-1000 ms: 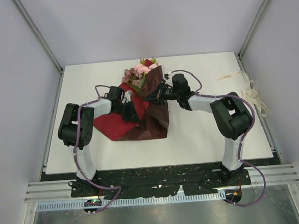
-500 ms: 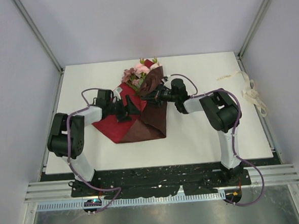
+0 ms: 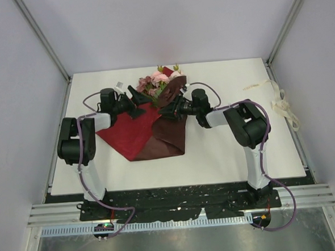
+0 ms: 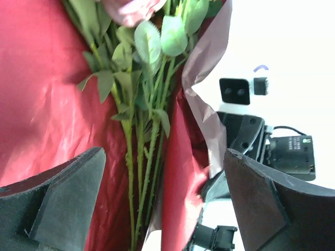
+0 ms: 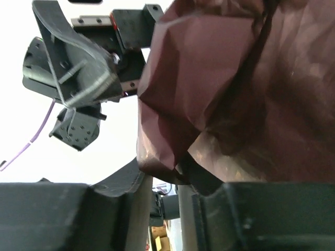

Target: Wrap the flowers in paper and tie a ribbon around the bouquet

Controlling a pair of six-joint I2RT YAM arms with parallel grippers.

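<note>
Flanking flowers (image 3: 156, 82): left claw (image 3: 136, 103), right claw (image 3: 166, 111)

Top view high, distant; wrist views close, sharing paper (image 4: 52, 104), seemingly facing each other.

This is looking like a robotics lab test cell rather than a home or a shop. A bare white table (image 3: 231, 150) is sitting boxed in by plain pale panels (image 3: 167, 23) at its far, left and right edges, with aluminium posts (image 3: 42, 37) rising from the far corners. The left arm (image 3: 80, 148) and right arm (image 3: 253, 137) are standing bolted to a black plate (image 3: 177, 196) along the near edge. Purple cables (image 3: 295, 206) are trailing past slotted metal rails (image 3: 178, 209).
</note>
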